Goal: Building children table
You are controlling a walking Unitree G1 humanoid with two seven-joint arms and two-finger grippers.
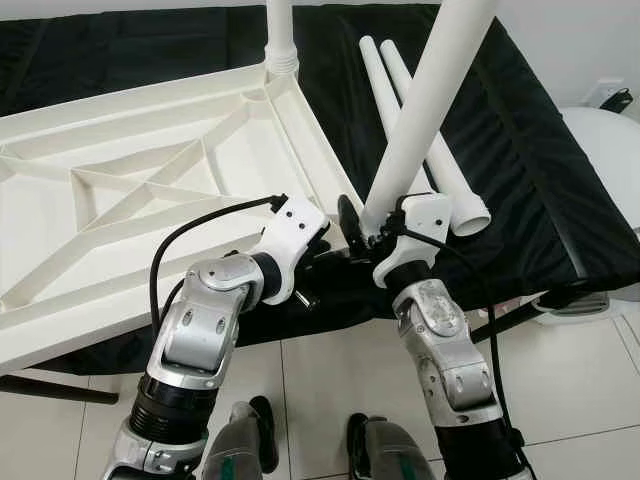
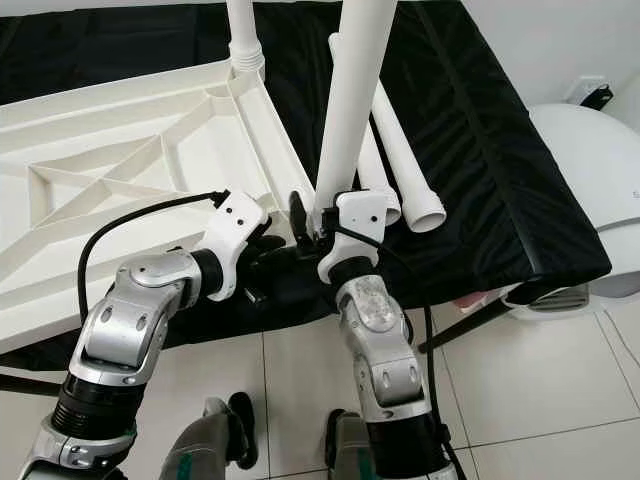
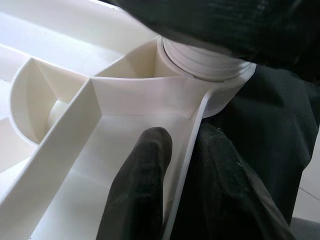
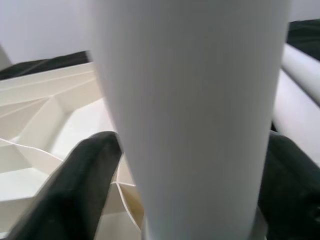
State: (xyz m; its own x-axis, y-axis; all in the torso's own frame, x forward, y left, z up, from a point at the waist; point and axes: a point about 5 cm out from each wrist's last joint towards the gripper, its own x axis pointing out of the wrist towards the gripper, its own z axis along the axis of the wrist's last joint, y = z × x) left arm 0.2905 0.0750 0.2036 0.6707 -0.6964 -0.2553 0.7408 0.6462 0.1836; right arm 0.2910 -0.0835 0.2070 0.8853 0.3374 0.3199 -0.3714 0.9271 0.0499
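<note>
Left eye view: leg-fitting step judged in hand, as an upright white leg (image 1: 432, 95) is clamped by the right gripper (image 1: 372, 226) at the near corner of the upturned tabletop (image 1: 120, 190) lying on the black-draped surface (image 1: 520, 170), whose rim is pinched by the left gripper (image 3: 187, 200); seating and twisting the leg into its socket is called for next.

A table (image 1: 560, 210) draped in black cloth carries everything. On it lies a white plastic tabletop (image 1: 130, 200) turned underside up, its ribs and diagonal braces showing, covering the left part of the cloth and overhanging the near edge. A white leg (image 1: 280, 35) stands upright in the tabletop's far corner socket. To the right of the tabletop, two loose white legs (image 1: 440, 160) lie side by side directly on the black cloth, touching each other, their open ends pointing toward the near right. The table stands on a pale tiled floor (image 1: 340, 370).
</note>
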